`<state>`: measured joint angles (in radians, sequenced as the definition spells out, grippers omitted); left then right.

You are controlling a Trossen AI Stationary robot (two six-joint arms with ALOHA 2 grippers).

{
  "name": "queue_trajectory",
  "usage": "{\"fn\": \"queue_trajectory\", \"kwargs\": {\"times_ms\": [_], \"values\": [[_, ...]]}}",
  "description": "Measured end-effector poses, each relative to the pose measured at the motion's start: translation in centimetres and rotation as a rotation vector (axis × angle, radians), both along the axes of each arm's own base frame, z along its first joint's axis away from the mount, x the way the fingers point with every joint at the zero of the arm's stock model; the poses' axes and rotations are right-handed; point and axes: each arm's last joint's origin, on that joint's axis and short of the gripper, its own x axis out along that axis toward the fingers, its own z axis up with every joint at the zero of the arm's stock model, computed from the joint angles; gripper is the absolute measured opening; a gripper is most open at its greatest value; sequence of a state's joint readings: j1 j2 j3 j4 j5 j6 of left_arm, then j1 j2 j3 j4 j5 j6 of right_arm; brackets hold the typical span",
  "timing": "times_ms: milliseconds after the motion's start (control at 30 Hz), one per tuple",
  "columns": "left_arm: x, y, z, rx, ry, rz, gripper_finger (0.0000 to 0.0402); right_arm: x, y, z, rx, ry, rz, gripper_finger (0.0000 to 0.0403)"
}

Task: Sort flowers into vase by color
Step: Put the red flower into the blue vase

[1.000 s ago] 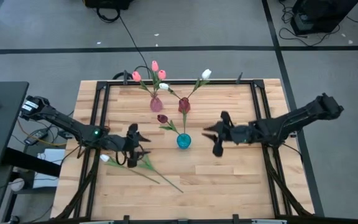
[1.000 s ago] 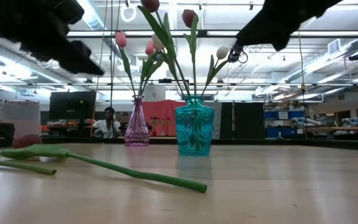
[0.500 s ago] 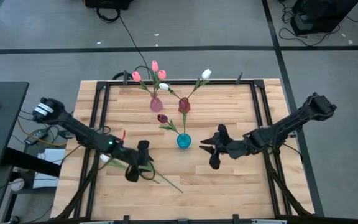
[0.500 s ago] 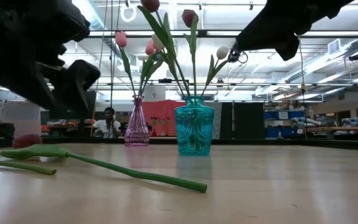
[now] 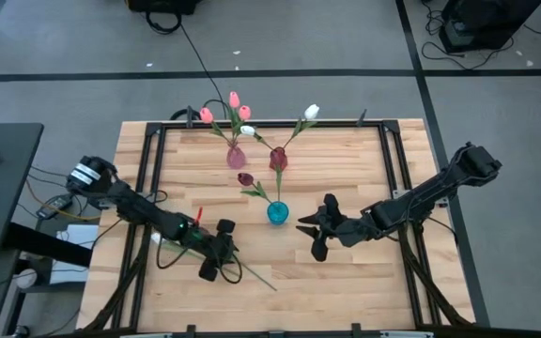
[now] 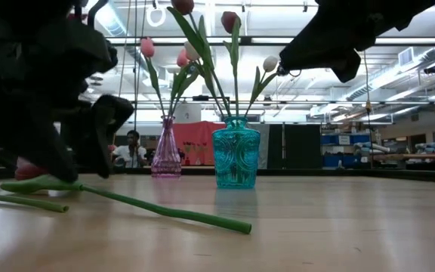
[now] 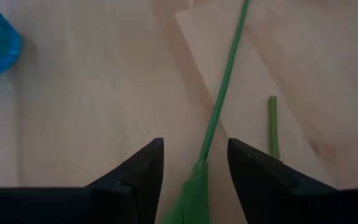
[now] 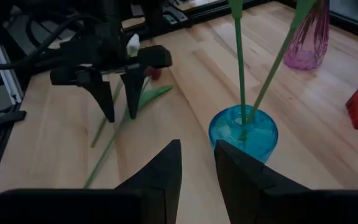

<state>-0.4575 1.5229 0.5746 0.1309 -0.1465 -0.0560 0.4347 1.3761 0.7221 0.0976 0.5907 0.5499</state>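
Two flowers lie flat on the table at the near left: one long green stem [image 5: 252, 274] with a leaf [image 6: 40, 183], and a second stem [image 6: 21, 202] beside it. A white head [image 8: 132, 42] and a maroon head [image 8: 156, 73] show behind my left gripper. My left gripper [image 5: 216, 255] slants down over the long stem [image 7: 219, 106], open, one finger on each side, touching nothing. My right gripper [image 5: 314, 239] hovers open and holds nothing, right of the blue vase [image 5: 278, 213], which holds a maroon tulip [image 5: 245, 178].
A pink vase [image 5: 236, 157] with pink tulips [image 5: 235, 103] and a red vase [image 5: 278, 159] with white tulips [image 5: 312, 111] stand at the far middle. A black frame [image 5: 148, 169] runs along the table's edges. Bare wood lies at the near right.
My left gripper has come down and gone toward the near edge and the right, tipping downward, until its fingers straddle the lying flower's stem. My right gripper has sunk a little and gone toward the near edge and slightly left. The flowers have not moved.
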Motion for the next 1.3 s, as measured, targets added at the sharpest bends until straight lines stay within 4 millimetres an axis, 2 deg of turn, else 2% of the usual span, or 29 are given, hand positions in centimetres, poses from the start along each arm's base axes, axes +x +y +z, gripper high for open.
{"fn": "queue_trajectory", "kwargs": {"times_ms": [267, 367, 533, 700, 867, 1067, 1167, 1300], "values": [[0.6, -0.6, -1.9, 0.055, 0.006, -0.041, 0.0172, 0.1, 0.0, 0.4, -0.023, -0.026, 0.005, 0.0109], [0.6, -0.7, -2.2, 0.058, 0.017, -0.047, 0.0136, 0.1, 0.0, 0.3, -0.024, -0.025, 0.006, 0.0109], [0.4, -0.9, -2.2, 0.056, 0.024, -0.059, 0.0020, 0.1, 0.1, 0.4, -0.032, -0.032, 0.018, 0.0109], [0.4, -0.8, -1.8, 0.038, 0.030, -0.020, 0.0011, 0.2, 0.3, 0.5, 0.009, -0.031, 0.073, 0.0109], [1.8, -1.2, 0.4, 0.104, 0.061, 0.073, 0.0004, 0.2, 0.7, 0.7, -0.017, -0.053, 0.106, 0.0109], [3.7, -1.7, 3.8, 0.188, 0.040, 0.147, 0.0002, 0.9, 1.4, 0.4, -0.154, -0.078, 0.199, 0.0113], [4.4, -1.6, 5.1, 0.202, 0.047, 0.165, 0.0002, 1.7, 1.6, -0.5, -0.162, -0.056, 0.277, 0.0129], [5.4, -1.0, 6.6, 0.199, 0.045, 0.200, 0.0001, 3.4, 1.9, -1.3, -0.174, 0.013, 0.291, 0.0167]]}}
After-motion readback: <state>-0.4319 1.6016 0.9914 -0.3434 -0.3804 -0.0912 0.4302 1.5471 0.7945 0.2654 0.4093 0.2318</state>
